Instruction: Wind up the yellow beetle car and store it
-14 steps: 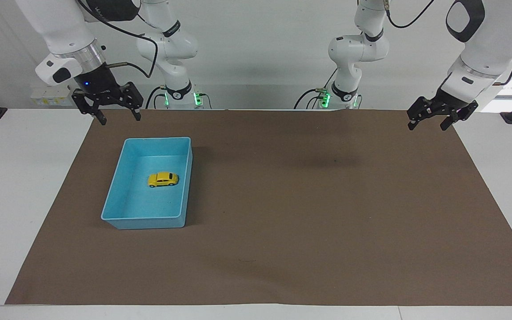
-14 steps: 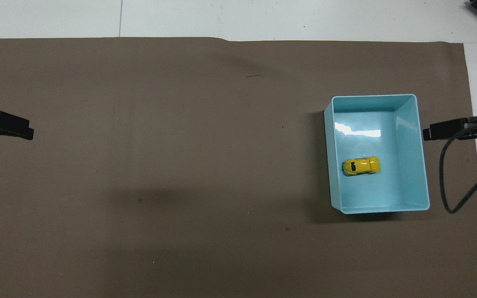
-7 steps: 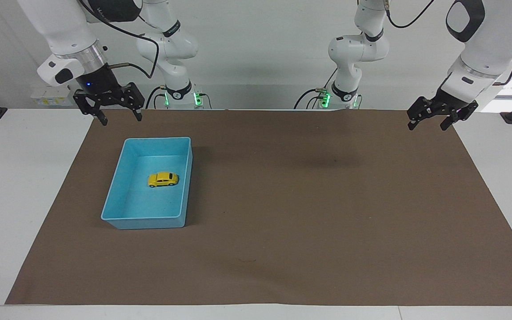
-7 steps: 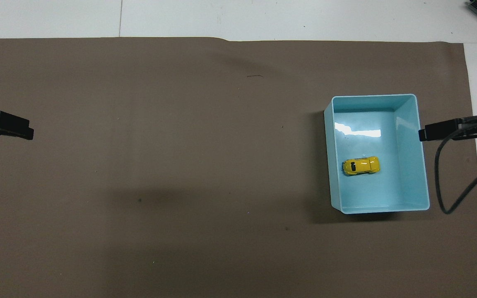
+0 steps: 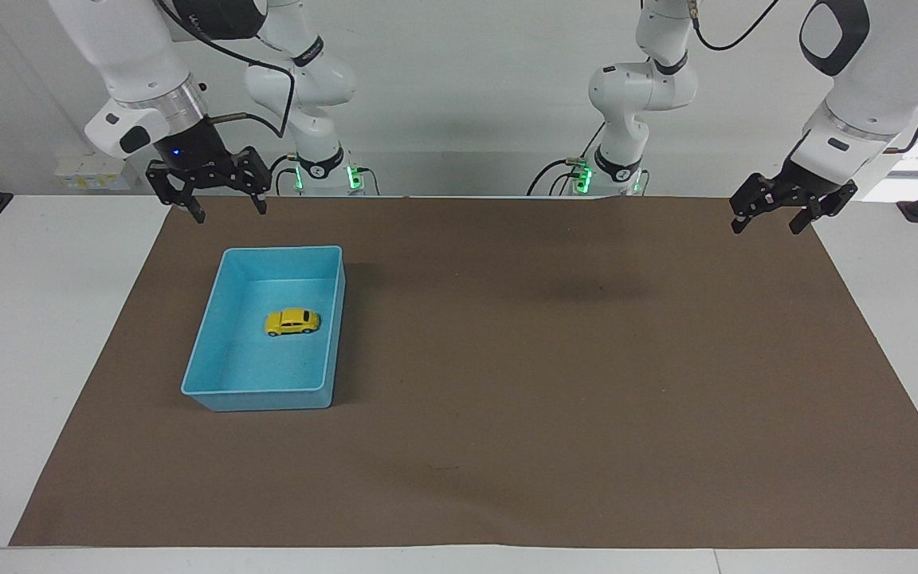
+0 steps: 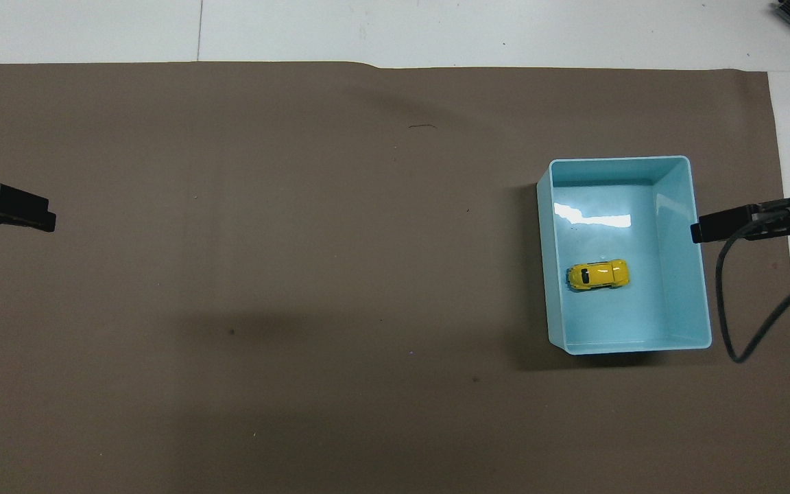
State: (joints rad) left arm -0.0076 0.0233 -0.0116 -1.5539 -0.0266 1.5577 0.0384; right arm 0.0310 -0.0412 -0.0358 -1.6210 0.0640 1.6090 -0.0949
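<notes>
The yellow beetle car [image 5: 292, 321] stands on its wheels on the floor of a light blue bin [image 5: 220, 378] toward the right arm's end of the table; it also shows in the overhead view [image 6: 598, 274] inside the bin [image 6: 702, 302]. My right gripper [image 5: 231, 214] is open and empty, up in the air over the brown mat's edge by the bin. In the overhead view its tip [image 6: 700, 232] reaches the bin's outer wall. My left gripper [image 5: 765, 229] is open and empty, and waits over the mat's corner at the left arm's end; it also shows in the overhead view [image 6: 38, 218].
A brown mat [image 5: 555, 359] covers most of the white table [image 5: 37, 319]. A black cable [image 6: 745, 322] hangs from the right arm beside the bin. The arm bases [image 5: 459, 175] stand at the table's robot edge.
My right gripper has barely moved, staying open. The car, the bin and the left gripper have not moved.
</notes>
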